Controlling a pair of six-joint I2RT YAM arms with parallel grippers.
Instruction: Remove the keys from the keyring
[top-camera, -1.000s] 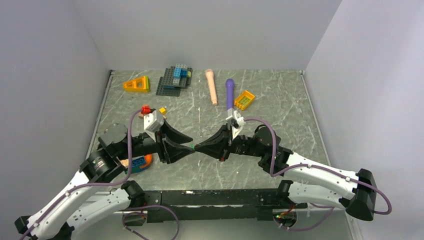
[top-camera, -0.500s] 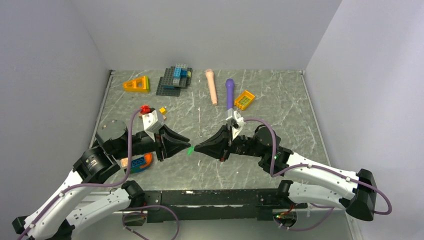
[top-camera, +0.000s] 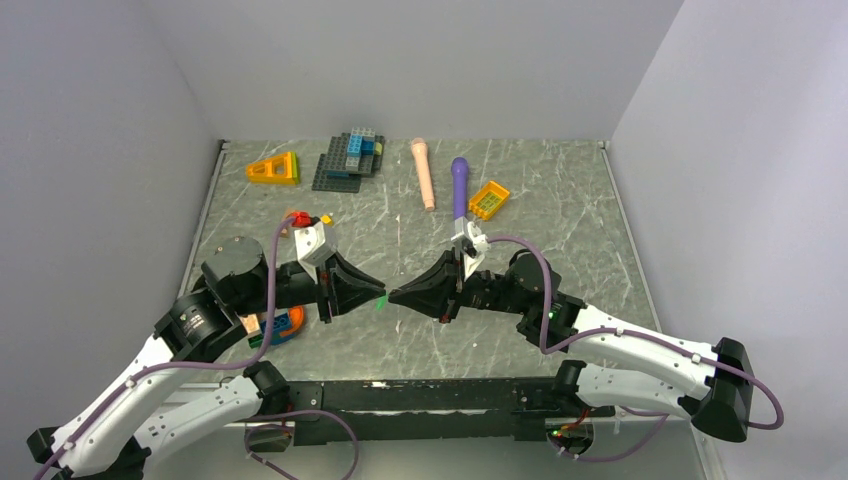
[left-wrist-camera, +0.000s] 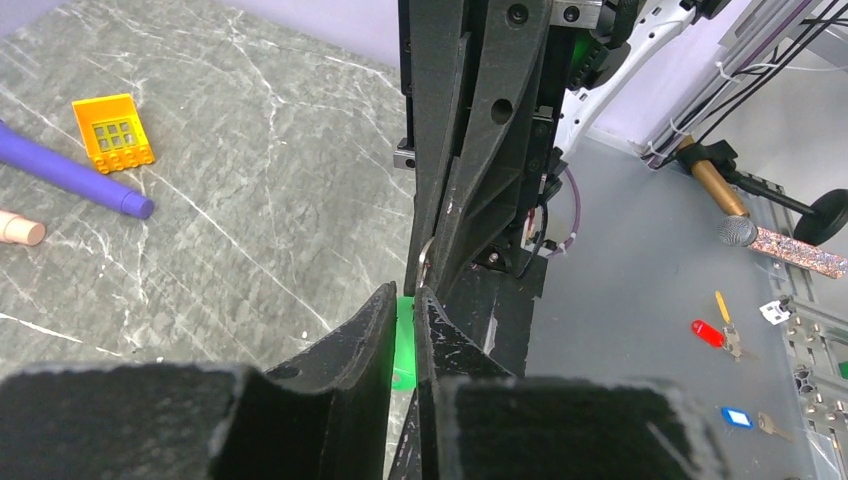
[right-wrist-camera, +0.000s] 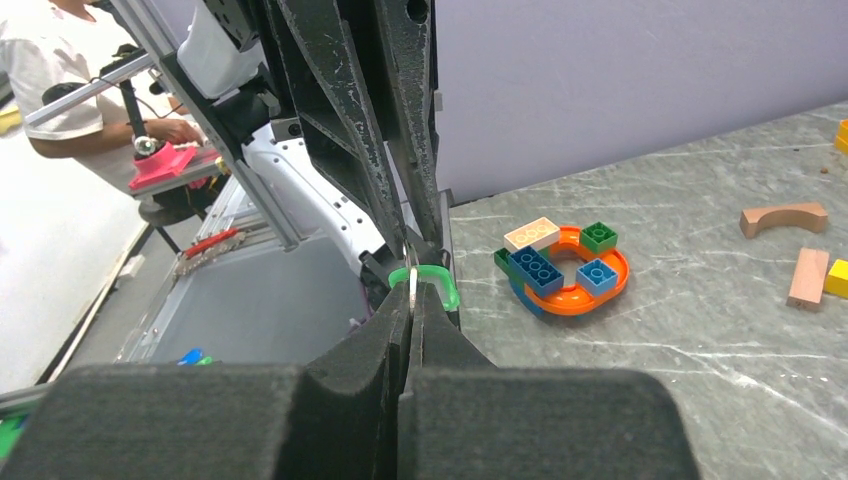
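**A:** Seen from above, what has shifted?

**B:** In the last second the left gripper (top-camera: 378, 292) has narrowed from a wide spread. It meets the right gripper (top-camera: 393, 295) tip to tip over the marbled grey table (top-camera: 560, 200). The green plastic-headed key (top-camera: 381, 299) shows between them, at the left tip's 6 o'clock.

**A:** Left wrist?

**B:** Its fingers press on the green head, which fills the gap. A thin silver metal keyring (left-wrist-camera: 427, 258) peeks out at its 12 o'clock, inside the right jaws.

**A:** Right wrist?

**B:** The fingers are pinched flat on the ring's wire, and the green head curves just behind it.

**A:** Progress?

**B:** The key looks threaded, so I judge the pull-off is not yet done. A red-headed key (left-wrist-camera: 707, 331) and a blue-headed key (left-wrist-camera: 737, 416) lie loose on the grey shelf (left-wrist-camera: 620, 300), at the grip's 4 o'clock. I cannot tell whether they came off this ring.
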